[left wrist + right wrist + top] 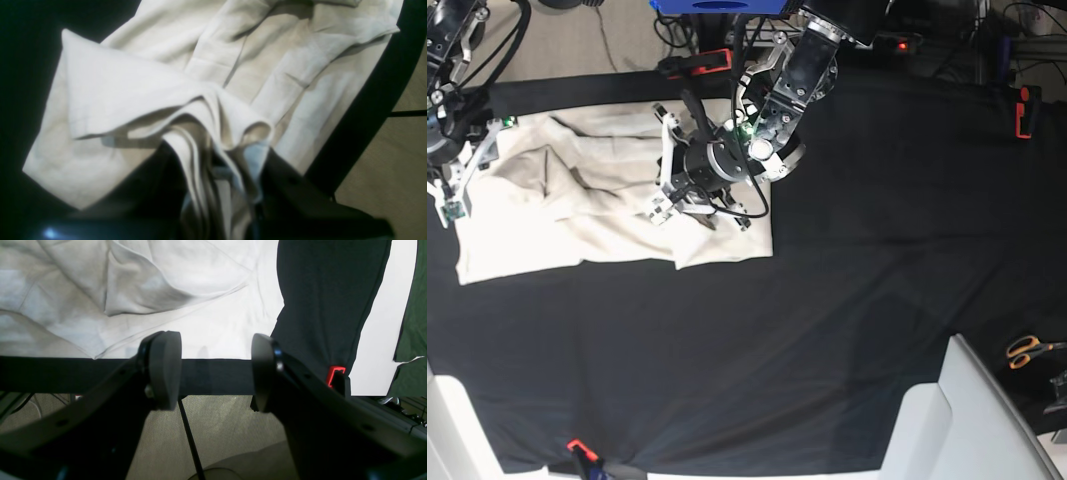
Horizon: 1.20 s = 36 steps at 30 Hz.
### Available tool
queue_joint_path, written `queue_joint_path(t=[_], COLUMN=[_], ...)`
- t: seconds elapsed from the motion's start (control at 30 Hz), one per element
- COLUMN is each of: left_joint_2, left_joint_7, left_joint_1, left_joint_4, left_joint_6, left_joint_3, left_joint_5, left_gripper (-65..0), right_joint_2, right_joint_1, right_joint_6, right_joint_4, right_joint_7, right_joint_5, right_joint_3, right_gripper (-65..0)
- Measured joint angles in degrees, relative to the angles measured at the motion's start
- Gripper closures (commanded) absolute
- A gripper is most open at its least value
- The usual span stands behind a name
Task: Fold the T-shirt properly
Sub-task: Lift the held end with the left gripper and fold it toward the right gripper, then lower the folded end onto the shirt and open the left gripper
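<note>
So the T-shirt (577, 215) was spread out on the far-left part of the bench (847, 300), on top of the black cloth that covered most of it. It lay pretty rumpled, long side running left to right, with big creases through the middle and a folded-over flap near its right end.

The left hand (667, 190) was down over that right end of the shirt. In its wrist view the hand (220, 186) was clamped tight on a gathered bunch of the cream fabric, several layers pinched together and running down between the dark fingers (293, 186). From that pinch the cloth (140, 93) fanned up and away into a loose fold, and the rest of the shirt lay flat beyond it, reaching close to the bench edge.

The right hand (457, 175) sat at the shirt's left end, by the bench's far-left corner. In its own wrist view it (216, 370) stood fairly wide apart, two round dark pads (165, 370) with a clear gap between them and nothing in that gap. It hung over the black bench edge, with the white shirt (133, 290) lying just past it, not touching as far as could be made out.

Off at the right edge there were orange-handled scissors (1030, 350), well away from everything.
</note>
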Motion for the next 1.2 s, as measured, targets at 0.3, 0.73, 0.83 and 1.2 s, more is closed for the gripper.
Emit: queue_joint_path(t=[0.3,0.73,0.83,1.2], left_joint_2=[0.02,2.64,2.67,2.86], left_joint_7=[0.02,-0.48,-0.59,-0.66], left_joint_1=[-0.20,-8.46,-11.61,-20.50], left_joint_4=[-0.02,-11.21,-14.56,-21.20], left_joint_6=[-0.13,-0.04,-0.15,-0.02], left_joint_3=[1.62,6.27,11.06,18.14], left_joint_5=[0.20,-0.94,-6.97,-28.57], left_gripper=[-3.8,-36.5,-36.4,-36.0], right_joint_2=[0.00,0.00,-0.02,0.00], right_joint_1=[0.31,0.28,0.28,0.33], right_joint_6=[0.00,0.00,0.00,-0.02], right_joint_4=[0.00,0.00,0.00,-0.94], right_joint_7=[0.04,0.00,0.02,0.33], right_joint_5=[0.02,-0.02,0.02,0.02], right_joint_3=[0.00,0.00,-0.04,-0.04], right_gripper=[-32.1,-32.1,-32.1,-32.1])
